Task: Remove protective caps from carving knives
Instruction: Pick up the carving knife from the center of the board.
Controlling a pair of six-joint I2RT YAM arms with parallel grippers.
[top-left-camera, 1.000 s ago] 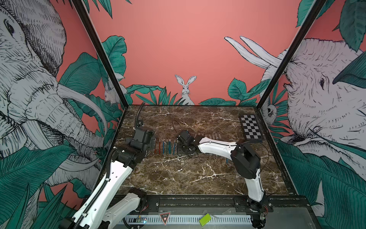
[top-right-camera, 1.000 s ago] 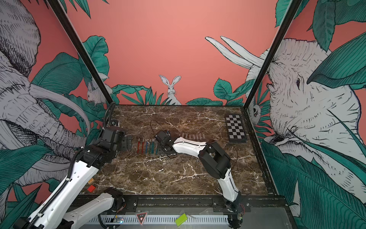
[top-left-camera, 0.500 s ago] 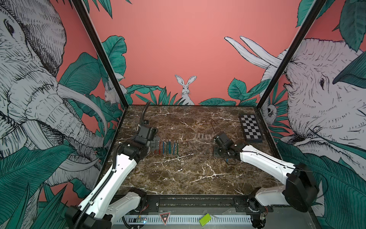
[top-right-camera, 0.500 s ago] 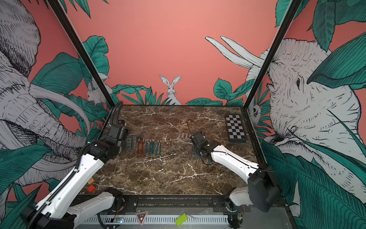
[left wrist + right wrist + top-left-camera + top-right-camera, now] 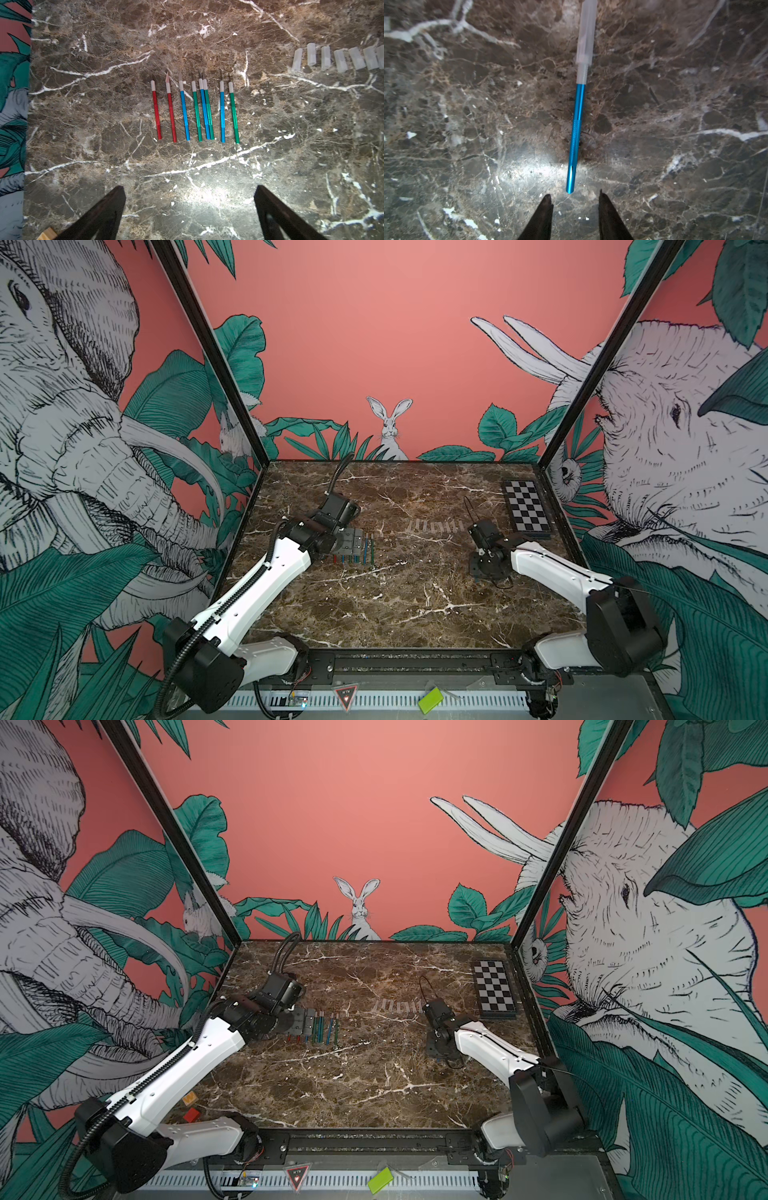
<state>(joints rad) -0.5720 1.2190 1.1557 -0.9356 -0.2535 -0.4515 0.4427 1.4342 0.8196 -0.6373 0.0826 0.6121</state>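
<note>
Capped blue carving knife [image 5: 576, 133] — likely light, stiff, slippery — is best gripped on its knurling; right end effector [image 5: 574, 197] stands parted, empty.

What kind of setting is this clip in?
Likely a robot recording booth: mural walls enclose a marble-look table, a left arm and right arm sit at its front edge, and a checkerboard lies in a far corner.

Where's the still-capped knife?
Right wrist view: the capped blue knife lies on the right side of the table, just ahead of the right gripper, ungripped, away from the bare knives.
</note>
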